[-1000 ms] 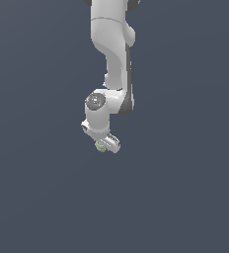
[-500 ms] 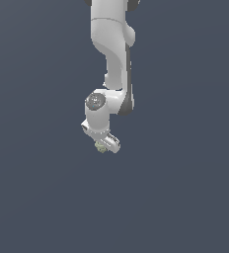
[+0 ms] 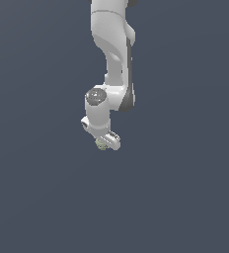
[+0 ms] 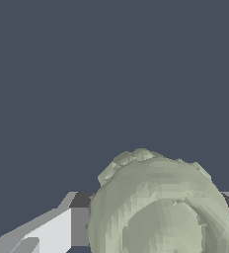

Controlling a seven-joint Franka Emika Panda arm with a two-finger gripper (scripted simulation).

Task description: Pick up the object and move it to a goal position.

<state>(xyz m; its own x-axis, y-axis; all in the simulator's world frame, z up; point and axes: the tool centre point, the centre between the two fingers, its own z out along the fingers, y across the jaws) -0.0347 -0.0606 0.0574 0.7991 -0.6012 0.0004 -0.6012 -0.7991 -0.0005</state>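
Gripper (image 3: 104,144) clamped on object (image 3: 101,144); roundish lump, no clear long axis or heading.

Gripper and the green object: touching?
Touching. The wrist view shows the object filling the space between the fingers, pressed against them. In the exterior view it sits at the gripper tip.
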